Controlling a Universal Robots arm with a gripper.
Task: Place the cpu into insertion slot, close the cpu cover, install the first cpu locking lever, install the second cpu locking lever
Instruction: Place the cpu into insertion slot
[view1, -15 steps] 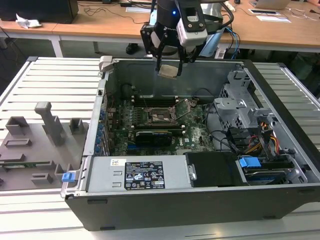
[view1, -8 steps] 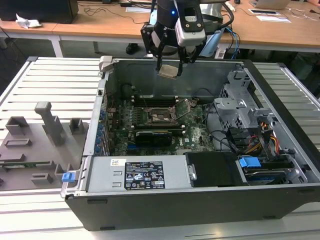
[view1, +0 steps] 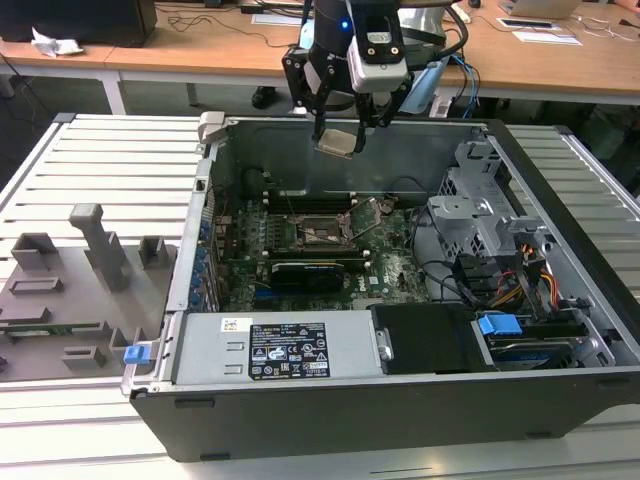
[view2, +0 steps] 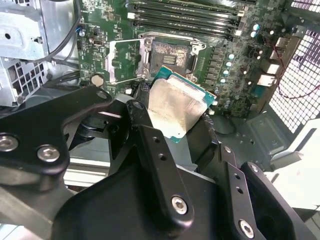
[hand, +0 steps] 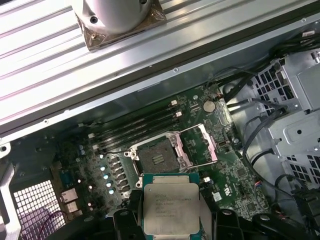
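In the exterior view the gripper (view1: 338, 138) hangs at the top middle of the pic, over the open PC case (view1: 330, 410). Its fingers are clamped on the cpu (view1: 337, 142), which is tilted & up in the air, well apart from the green motherboard (view1: 395, 265). The insertion slot (view1: 322, 232) sits near the middle of the pic & is bare inside, & in the second wrist view the cpu cover (view2: 144, 60) stands flipped open just beside it.
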